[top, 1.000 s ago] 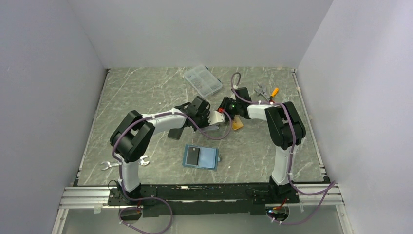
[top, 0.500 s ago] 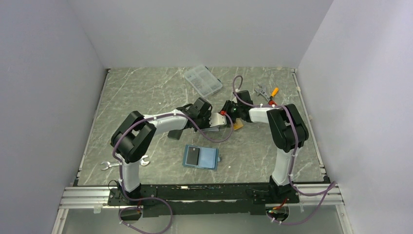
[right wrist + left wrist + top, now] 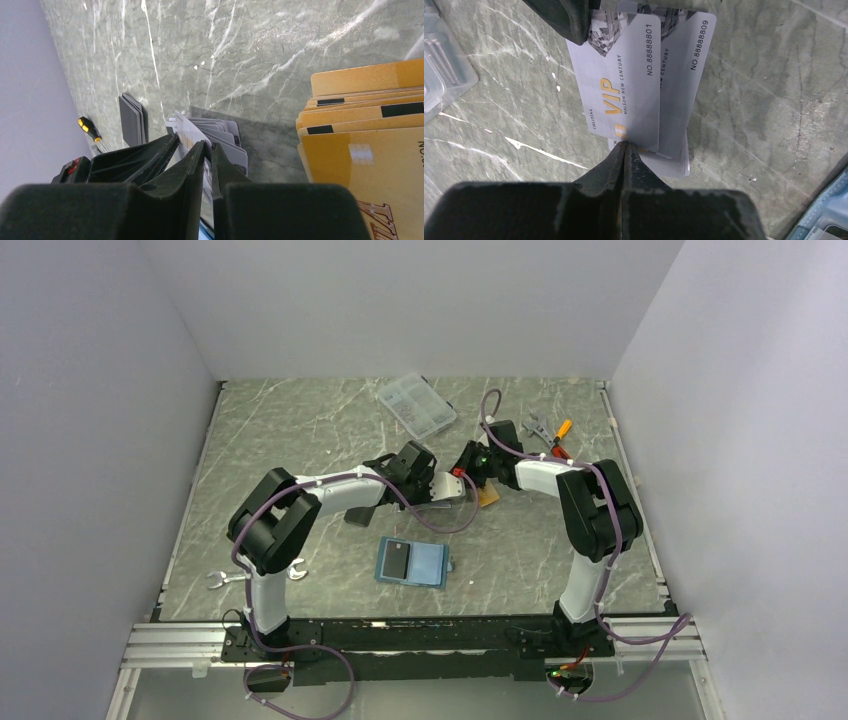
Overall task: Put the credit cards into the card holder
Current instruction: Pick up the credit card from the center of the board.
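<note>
Hands clamp the fanned silver cards (image 3: 624, 85): left hand (image 3: 624, 145) closed tight on their left end, right hand (image 3: 207, 147) on their right; gold cards (image 3: 360, 150) lie just right, card holder (image 3: 428, 563) open on bench (image 3: 300, 430) nearer.

1. silver-grey credit cards (image 3: 624, 90): fanned stack, "VIP" print, centre frame, near edge pinched in left claw (image 3: 624, 150).
2. gold credit cards (image 3: 365, 150): staggered pile, dark stripes, right edge, flat on table (image 3: 250, 50).
3. card holder (image 3: 412, 562): teal-blue, opened flat, lower centre.
</note>
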